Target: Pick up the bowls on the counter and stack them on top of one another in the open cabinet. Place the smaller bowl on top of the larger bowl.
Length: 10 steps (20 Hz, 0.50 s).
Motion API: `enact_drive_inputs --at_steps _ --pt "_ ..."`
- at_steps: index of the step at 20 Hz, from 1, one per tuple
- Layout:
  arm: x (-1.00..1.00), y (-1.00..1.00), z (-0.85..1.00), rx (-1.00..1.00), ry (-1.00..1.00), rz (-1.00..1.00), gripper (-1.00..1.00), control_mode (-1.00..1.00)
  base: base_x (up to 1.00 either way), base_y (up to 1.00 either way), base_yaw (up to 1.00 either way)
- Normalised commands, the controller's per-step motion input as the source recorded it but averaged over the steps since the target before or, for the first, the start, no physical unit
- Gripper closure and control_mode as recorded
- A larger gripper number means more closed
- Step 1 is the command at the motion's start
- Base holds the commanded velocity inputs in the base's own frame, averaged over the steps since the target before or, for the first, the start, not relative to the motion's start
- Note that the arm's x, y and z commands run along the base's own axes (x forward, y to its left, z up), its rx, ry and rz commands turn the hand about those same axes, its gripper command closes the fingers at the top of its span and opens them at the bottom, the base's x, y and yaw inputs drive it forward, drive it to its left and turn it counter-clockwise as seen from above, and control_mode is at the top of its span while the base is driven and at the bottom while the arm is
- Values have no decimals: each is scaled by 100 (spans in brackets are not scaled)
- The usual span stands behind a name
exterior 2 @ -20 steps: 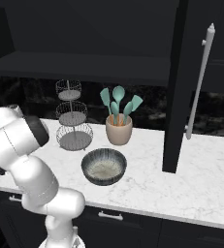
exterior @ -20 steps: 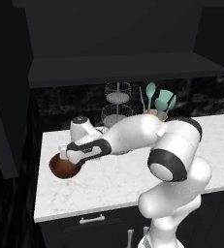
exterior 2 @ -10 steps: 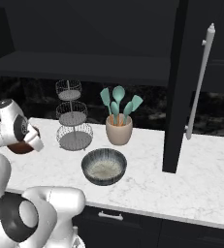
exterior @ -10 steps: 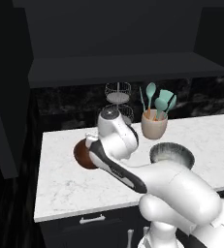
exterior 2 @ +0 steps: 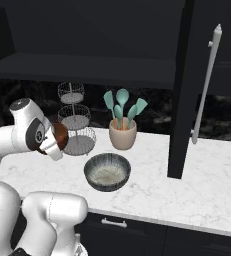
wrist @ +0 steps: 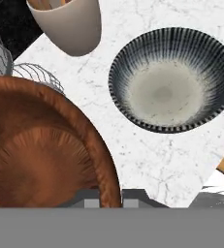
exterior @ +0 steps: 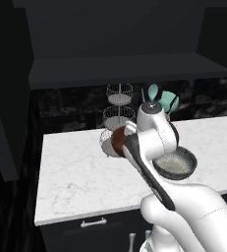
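Observation:
My gripper (wrist: pixel 108 197) is shut on the rim of the smaller bowl (wrist: pixel 40 150), a glossy reddish-brown one, held up above the counter (exterior: pixel 75 172). From the base views, this bowl (exterior: pixel 118 140) (exterior 2: pixel 61 137) hangs in front of the wire basket stand, with the gripper (exterior: pixel 128 142) (exterior 2: pixel 53 145) at its near side. The larger bowl (wrist: pixel 174 80) (exterior: pixel 176 164) (exterior 2: pixel 107 171), dark grey with a pale speckled inside, rests on the marble to the right. Above, the open cabinet (exterior: pixel 129 69) (exterior 2: pixel 87 70) shows a bare dark shelf.
A three-tier wire basket stand (exterior 2: pixel 74 120) (exterior: pixel 119 110) and a beige utensil crock (exterior 2: pixel 122 134) (wrist: pixel 70 22) with teal tools stand at the back of the counter. An open dark cabinet door (exterior 2: pixel 182 90) with a silver handle (exterior 2: pixel 207 85) juts out on the right.
The arm has swung from the counter's left end toward the middle, carrying the smaller bowl up off the marble to in front of the wire stand. The larger bowl has not moved.

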Motion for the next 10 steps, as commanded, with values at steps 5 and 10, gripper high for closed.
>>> enact_drive_inputs --at_steps 5,10 --pt "12 -100 0 0 14 -31 100 -100 0 0 0" --pt "52 -100 -8 7 27 -21 100 -100 0 0 0"
